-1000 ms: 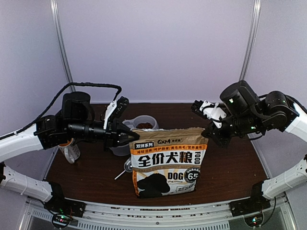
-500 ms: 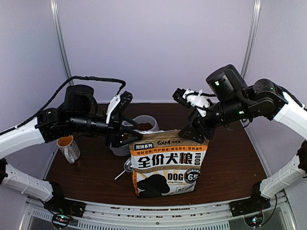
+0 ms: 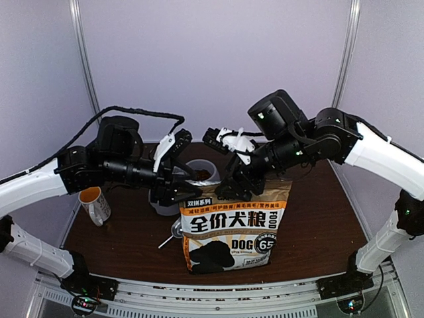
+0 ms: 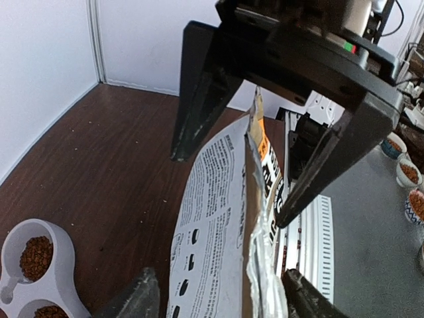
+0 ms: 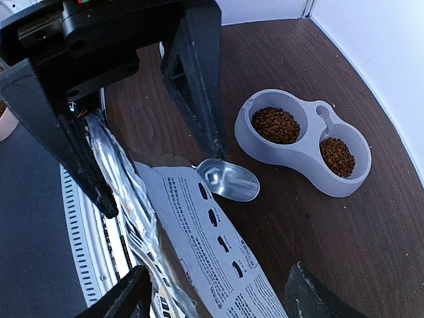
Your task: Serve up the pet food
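Observation:
The brown "DOG FOOD" bag (image 3: 232, 225) stands upright at the table's middle. My left gripper (image 3: 182, 169) and right gripper (image 3: 217, 164) face each other over its top left corner, both open. In the left wrist view the bag's torn foil-lined top (image 4: 218, 218) runs between the spread jaws of my left gripper (image 4: 222, 298), unclamped. In the right wrist view the bag top (image 5: 218, 252) likewise lies between the open jaws of my right gripper (image 5: 218, 295). Pet food (image 5: 275, 124) fills both wells of the grey double bowl (image 5: 311, 162).
The grey bowl (image 3: 199, 165) sits just behind the bag. A metal scoop (image 5: 228, 179) lies on the table left of the bag, also visible from above (image 3: 175, 230). A cup (image 3: 96, 205) stands at the left edge. White walls close off the back and sides.
Both grippers have opened. The right arm swung far left to the bag's top; the left gripper barely moved.

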